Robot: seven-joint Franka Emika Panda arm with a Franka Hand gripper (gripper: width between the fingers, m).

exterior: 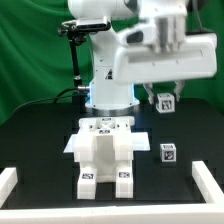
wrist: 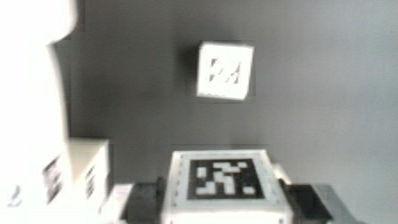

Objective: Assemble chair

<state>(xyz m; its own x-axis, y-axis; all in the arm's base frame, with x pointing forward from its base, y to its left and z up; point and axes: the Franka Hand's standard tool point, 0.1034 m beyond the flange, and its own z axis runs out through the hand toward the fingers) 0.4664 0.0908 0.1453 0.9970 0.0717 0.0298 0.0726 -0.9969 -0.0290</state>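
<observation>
The partly built white chair [exterior: 104, 150] stands on the black table in the middle of the exterior view, tags on its top and front legs. My gripper [exterior: 164, 100] hangs above the table at the exterior view's right, shut on a small white tagged cube [exterior: 165, 101]. In the wrist view the held cube [wrist: 224, 184] sits between the two dark fingers [wrist: 320, 197], tag facing the camera. A second small tagged cube [exterior: 169, 153] lies on the table below the gripper; it also shows in the wrist view [wrist: 222, 70]. The chair's edge shows in the wrist view [wrist: 54, 180].
The robot's white base [exterior: 108, 90] stands behind the chair. A low white rail [exterior: 210, 185] borders the table at the front and sides. A green curtain hangs behind.
</observation>
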